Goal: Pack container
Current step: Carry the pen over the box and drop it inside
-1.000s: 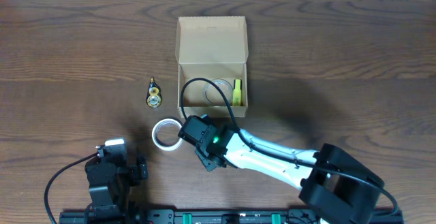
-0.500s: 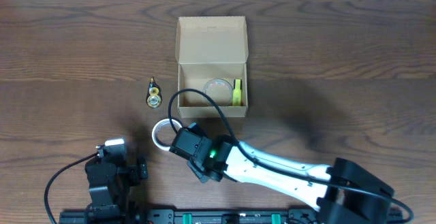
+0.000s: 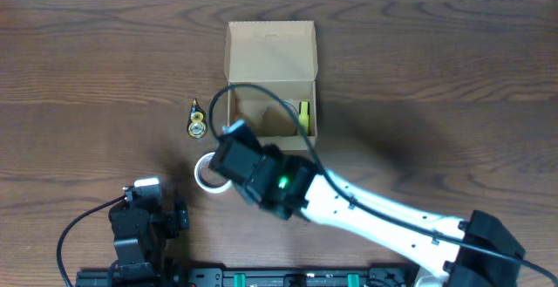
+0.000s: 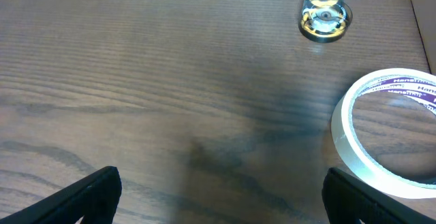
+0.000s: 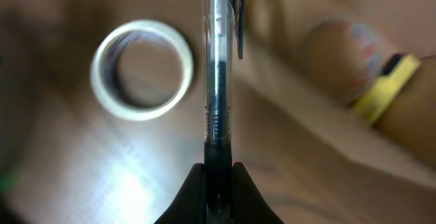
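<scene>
Sitting open on the surface (image 3: 453, 69), lid flap laid back on the far side, the box (image 3: 270, 56) has a yellow item (image 3: 303, 117) by its right wall. At its near-left corner the right end effector (image 5: 218, 173) is clamped on a pen (image 5: 218, 81). A tape roll (image 4: 346, 139) lies near-left of the box. The left end effector (image 4: 218, 197) gapes wide, empty.

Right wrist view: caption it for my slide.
Right pincer clamps a clear-barrelled pen; a white tape roll lies blurred behind it.
</scene>
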Action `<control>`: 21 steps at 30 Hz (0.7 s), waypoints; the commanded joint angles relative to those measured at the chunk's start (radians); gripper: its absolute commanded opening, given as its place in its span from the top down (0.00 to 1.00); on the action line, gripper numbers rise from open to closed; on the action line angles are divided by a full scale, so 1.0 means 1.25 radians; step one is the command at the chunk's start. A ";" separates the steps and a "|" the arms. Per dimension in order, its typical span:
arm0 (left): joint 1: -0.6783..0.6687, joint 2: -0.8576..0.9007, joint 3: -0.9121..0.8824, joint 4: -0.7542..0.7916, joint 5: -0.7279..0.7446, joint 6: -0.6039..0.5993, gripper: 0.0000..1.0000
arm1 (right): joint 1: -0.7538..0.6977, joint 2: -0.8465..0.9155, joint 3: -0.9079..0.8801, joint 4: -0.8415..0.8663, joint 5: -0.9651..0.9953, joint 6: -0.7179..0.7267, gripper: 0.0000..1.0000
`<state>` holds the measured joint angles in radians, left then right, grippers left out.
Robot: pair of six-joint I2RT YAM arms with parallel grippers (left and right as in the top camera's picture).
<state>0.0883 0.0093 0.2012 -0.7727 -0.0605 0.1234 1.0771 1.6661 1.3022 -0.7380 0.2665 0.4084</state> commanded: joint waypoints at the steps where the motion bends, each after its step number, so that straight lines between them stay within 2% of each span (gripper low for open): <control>1: -0.003 -0.005 -0.018 -0.022 -0.016 -0.015 0.05 | -0.069 -0.016 0.016 0.014 0.042 -0.026 0.95; 6: -0.003 -0.005 -0.018 -0.022 -0.016 -0.015 0.05 | -0.199 -0.015 0.017 0.064 0.014 -0.094 0.95; 14: -0.003 -0.005 -0.018 -0.022 -0.016 -0.015 0.05 | -0.260 0.009 0.016 0.121 0.015 -0.152 0.96; 21: -0.003 -0.005 -0.018 -0.022 -0.016 -0.015 0.05 | -0.270 0.078 0.016 0.139 0.014 -0.172 0.98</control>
<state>0.0883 0.0093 0.2012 -0.7727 -0.0605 0.1234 0.7483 1.7309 1.3041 -0.5709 0.2806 0.2222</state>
